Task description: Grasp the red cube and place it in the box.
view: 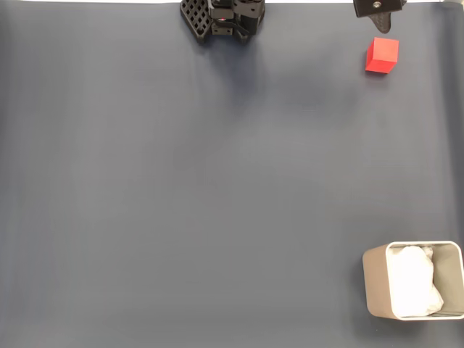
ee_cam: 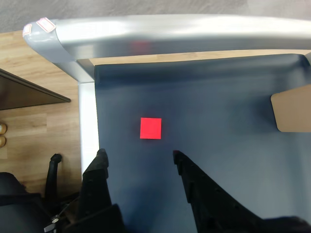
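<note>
The red cube sits on the dark mat near the top right of the fixed view. In the wrist view the cube lies just beyond my fingertips, slightly right of the gap's centre. My gripper hangs above the mat, open, with nothing between its black fingers. A black part of the gripper shows at the top edge, just above the cube. The beige box with a white lining stands at the bottom right corner, far from the cube; its wall enters the wrist view at the right edge.
Another arm's black gripper sits at the top middle of the dark blue-grey mat. A silver rail borders the mat at its far edge and left side, with wooden flooring beyond it.
</note>
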You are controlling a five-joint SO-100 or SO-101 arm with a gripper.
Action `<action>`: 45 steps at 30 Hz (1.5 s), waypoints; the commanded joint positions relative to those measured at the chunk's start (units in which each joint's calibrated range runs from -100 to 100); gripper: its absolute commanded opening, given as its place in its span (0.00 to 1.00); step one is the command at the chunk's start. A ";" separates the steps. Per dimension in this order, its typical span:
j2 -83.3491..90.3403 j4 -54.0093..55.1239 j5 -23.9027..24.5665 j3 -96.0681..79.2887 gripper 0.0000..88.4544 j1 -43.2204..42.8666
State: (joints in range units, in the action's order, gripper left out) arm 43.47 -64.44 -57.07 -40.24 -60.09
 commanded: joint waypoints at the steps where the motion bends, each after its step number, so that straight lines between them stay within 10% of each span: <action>1: -0.22 1.98 -1.27 -0.09 0.40 1.00; 45: -12.27 23.13 -0.05 -10.31 0.46 1.57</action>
State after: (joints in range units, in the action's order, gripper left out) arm 31.48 -43.12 -57.66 -50.81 -57.64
